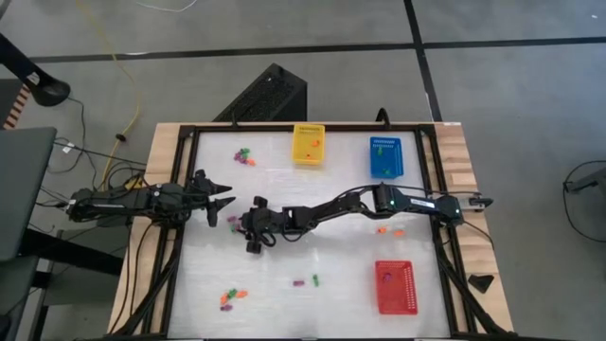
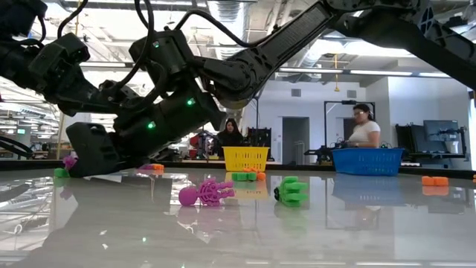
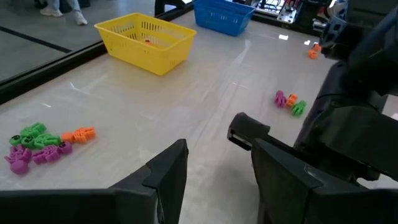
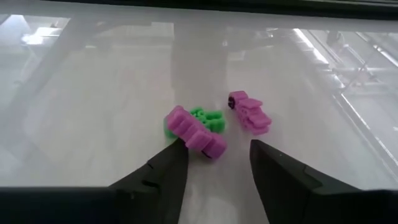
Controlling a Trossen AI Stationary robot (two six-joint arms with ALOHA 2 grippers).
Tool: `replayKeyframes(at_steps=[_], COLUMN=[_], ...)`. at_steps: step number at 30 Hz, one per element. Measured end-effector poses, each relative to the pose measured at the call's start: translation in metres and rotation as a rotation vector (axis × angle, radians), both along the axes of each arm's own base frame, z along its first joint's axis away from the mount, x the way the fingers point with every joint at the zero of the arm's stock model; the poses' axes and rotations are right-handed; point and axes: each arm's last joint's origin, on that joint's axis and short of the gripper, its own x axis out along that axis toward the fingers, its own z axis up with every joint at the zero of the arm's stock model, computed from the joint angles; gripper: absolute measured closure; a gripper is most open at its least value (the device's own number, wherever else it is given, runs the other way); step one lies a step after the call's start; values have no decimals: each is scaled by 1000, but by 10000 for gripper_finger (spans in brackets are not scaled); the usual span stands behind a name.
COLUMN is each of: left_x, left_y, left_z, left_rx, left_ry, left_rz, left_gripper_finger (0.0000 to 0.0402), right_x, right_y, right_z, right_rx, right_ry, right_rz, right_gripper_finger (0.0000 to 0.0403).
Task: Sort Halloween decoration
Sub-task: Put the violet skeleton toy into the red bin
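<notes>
The Halloween decoration is tiny purple, green and orange trinkets scattered on the white table. In the right wrist view, a purple trinket lies against a green one, with a second purple one beyond. My right gripper is open and low over the table, right behind that purple and green pair; the high view shows it at left of centre. My left gripper is open and hovers close by, pointing at the right gripper. My right gripper has one fingertip right at the near edge of the purple trinket, coming in low along the table. I cannot tell whether it touches. The trinket lies tilted on the green one.
Yellow basket and blue basket stand at the far edge, the red basket near right. Other trinket clusters lie far left, near left, near centre and right. People stand beyond the table in the low view.
</notes>
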Motion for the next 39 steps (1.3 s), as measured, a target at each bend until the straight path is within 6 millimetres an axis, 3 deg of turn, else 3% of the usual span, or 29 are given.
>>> replayKeyframes(at_steps=[9, 15, 23, 28, 32, 36, 39], left_x=[0, 0, 0, 0, 0, 0, 0], left_y=[0, 0, 0, 0, 0, 0, 0], left_z=[0, 0, 0, 0, 0, 0, 0], left_rx=[0, 0, 0, 0, 0, 0, 0], left_ry=[0, 0, 0, 0, 0, 0, -1], left_rz=[0, 1, 1, 1, 1, 1, 1], left_gripper_finger=[233, 233, 233, 233, 233, 233, 233], right_x=[0, -5, -45, -61, -48, -24, -14], right_y=[7, 4, 1, 0, 7, 20, 20], right_z=[1, 29, 102, 132, 123, 84, 60], right_rx=[-3, 15, 7, 92, 134, 132, 124], right_ry=[-9, 22, 288, 307, 205, 84, 28], right_rz=[19, 55, 49, -10, -14, 24, 29], right_gripper_finger=[312, 381, 370, 357, 354, 339, 314])
